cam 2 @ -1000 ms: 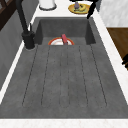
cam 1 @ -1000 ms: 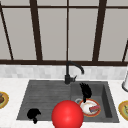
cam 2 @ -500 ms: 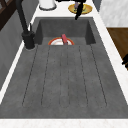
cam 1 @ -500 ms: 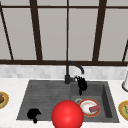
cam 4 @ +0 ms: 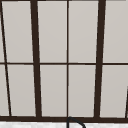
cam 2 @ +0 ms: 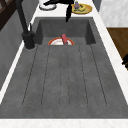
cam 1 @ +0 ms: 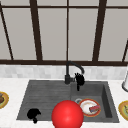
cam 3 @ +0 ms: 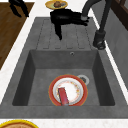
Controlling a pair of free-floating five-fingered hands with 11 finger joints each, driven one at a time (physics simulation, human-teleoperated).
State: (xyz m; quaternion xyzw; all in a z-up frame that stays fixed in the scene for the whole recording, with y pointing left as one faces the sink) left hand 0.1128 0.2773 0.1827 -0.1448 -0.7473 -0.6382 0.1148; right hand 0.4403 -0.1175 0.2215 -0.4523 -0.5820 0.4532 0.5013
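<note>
The right hand (cam 1: 79, 79) is hovering with fingers straight (thumb hanging down) just beside the spout of the curved black faucet (cam 1: 68, 72), above the red-rimmed white plate (cam 3: 68, 90) lying in the basin.

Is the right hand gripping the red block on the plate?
No: the right hand hovers by the faucet spout, well above the plate where the red block lies untouched.

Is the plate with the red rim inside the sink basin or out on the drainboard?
Inside the basin: the plate lies flat on the basin floor beside the drain, with a red block resting on it.
</note>
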